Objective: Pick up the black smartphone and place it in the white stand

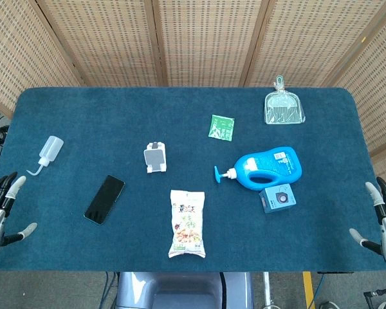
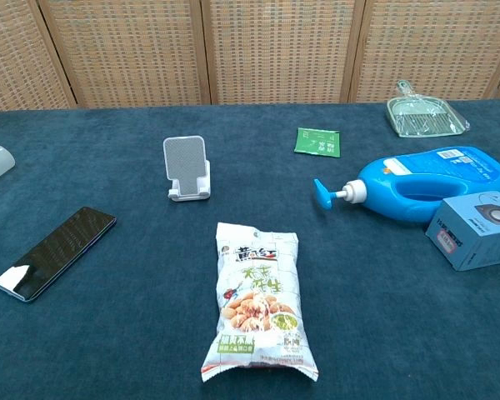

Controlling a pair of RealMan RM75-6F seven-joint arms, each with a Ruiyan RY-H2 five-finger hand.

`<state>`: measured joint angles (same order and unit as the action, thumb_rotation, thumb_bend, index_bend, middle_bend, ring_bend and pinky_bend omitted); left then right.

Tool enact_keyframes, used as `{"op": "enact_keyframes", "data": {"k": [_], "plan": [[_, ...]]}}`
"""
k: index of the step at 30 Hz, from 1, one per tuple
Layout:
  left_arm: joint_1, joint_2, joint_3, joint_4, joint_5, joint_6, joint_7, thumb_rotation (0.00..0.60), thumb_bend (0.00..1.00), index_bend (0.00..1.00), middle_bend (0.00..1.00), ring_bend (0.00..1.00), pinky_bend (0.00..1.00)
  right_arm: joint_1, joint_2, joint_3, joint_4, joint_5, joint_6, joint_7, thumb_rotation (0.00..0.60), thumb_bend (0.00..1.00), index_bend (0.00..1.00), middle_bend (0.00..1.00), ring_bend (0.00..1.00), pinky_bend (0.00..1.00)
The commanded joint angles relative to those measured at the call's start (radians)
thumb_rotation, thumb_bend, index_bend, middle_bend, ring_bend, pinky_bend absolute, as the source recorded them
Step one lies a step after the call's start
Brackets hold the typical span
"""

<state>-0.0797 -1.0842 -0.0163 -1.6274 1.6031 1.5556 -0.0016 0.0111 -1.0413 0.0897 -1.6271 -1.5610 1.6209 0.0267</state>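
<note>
The black smartphone lies flat, screen up, on the blue table at the left. The white stand is upright and holds nothing, a little up and right of the phone. My left hand hangs at the table's left edge with its fingers apart and nothing in it, well left of the phone. My right hand waits at the right edge, fingers spread, holding nothing. The chest view shows neither hand.
A snack bag lies front centre. A blue pump bottle and a small blue box sit at the right. A squeeze bottle lies far left. A green packet and a clear dustpan are further back.
</note>
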Motion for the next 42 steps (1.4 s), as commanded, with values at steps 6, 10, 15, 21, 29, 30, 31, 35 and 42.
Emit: {"op": "enact_keyframes", "data": {"k": [6,10,15,21,29,30,31,35,42], "plan": [[-0.002,-0.001,-0.001,-0.002,-0.003,-0.004,0.005,0.600,0.00,0.00,0.00,0.00,0.00,0.000,0.003,0.003,0.001,0.005,0.000,0.010,0.600,0.05,0.00,0.00,0.00,0.00],[-0.003,-0.001,-0.003,0.000,-0.012,-0.010,0.004,0.600,0.00,0.00,0.00,0.00,0.00,-0.001,0.004,0.004,0.003,0.010,0.000,0.016,0.600,0.05,0.00,0.00,0.00,0.00],[-0.028,-0.003,-0.014,0.022,-0.062,-0.078,0.021,0.600,0.00,0.00,0.00,0.00,0.00,-0.001,0.007,0.006,0.002,0.012,0.000,0.023,0.600,0.05,0.00,0.00,0.00,0.00],[-0.117,-0.085,-0.059,0.143,-0.140,-0.228,-0.063,0.600,0.00,0.00,0.00,0.00,0.00,-0.002,0.011,0.007,0.001,0.017,-0.002,0.037,0.600,0.05,0.00,0.00,0.00,0.00],[-0.223,-0.262,-0.084,0.384,-0.142,-0.345,-0.211,0.600,0.00,0.00,0.00,0.00,0.00,0.005,0.018,0.010,0.009,0.031,-0.022,0.068,0.600,0.05,0.00,0.00,0.00,0.00],[-0.231,-0.279,-0.087,0.401,-0.143,-0.350,-0.216,0.600,0.00,0.00,0.00,0.00,0.00,0.005,0.019,0.010,0.009,0.033,-0.024,0.072,0.600,0.05,0.00,0.00,0.00,0.00],[-0.241,-0.301,-0.091,0.422,-0.142,-0.352,-0.222,0.600,0.00,0.00,0.00,0.00,0.00,0.006,0.020,0.011,0.010,0.036,-0.026,0.077,0.600,0.05,0.00,0.00,0.00,0.00],[-0.261,-0.347,-0.088,0.457,-0.136,-0.365,-0.240,0.600,0.00,0.00,0.00,0.00,0.00,0.006,0.024,0.013,0.012,0.041,-0.028,0.091,0.600,0.05,0.00,0.00,0.00,0.00],[-0.281,-0.406,-0.086,0.520,-0.169,-0.414,-0.242,0.600,0.00,0.00,0.00,0.00,0.00,0.007,0.030,0.015,0.018,0.047,-0.034,0.118,0.600,0.04,0.00,0.00,0.00,0.00]]}}
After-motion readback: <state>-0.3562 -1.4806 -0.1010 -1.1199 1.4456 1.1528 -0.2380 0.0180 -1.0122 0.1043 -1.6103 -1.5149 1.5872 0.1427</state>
